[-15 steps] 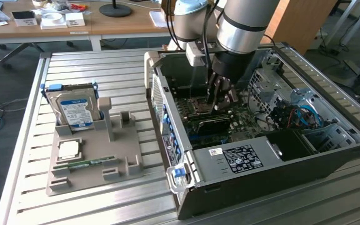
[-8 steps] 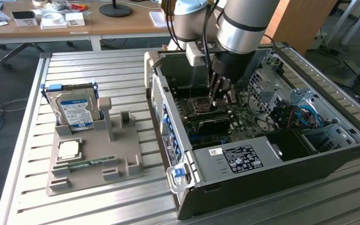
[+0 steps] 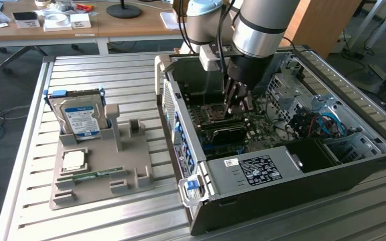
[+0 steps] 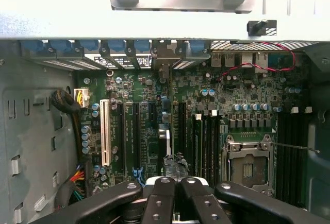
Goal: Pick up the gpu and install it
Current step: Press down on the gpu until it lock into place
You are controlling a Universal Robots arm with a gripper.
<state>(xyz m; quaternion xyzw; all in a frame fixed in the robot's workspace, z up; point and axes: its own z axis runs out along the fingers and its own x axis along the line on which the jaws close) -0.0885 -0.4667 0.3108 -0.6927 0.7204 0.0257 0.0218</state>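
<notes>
My gripper [image 3: 237,103] is inside the open computer case [image 3: 179,191], low over the motherboard [image 4: 154,100]. In the wrist view its black fingers [image 4: 161,195] are shut, tip against tip. Directly beneath the tips the gpu [image 4: 164,137] stands on edge among the expansion slots, so I see only its thin top edge. I cannot tell whether the tips pinch the card or just rest above it.
The grey tray [image 3: 96,193] on the exterior view's left holds a hard drive [image 3: 80,118], a processor chip [image 3: 74,160] and a green memory stick [image 3: 92,175]. The empty processor socket [image 4: 247,165], a white slot [image 4: 105,131], cables [image 4: 77,177] and the case walls hem the gripper in.
</notes>
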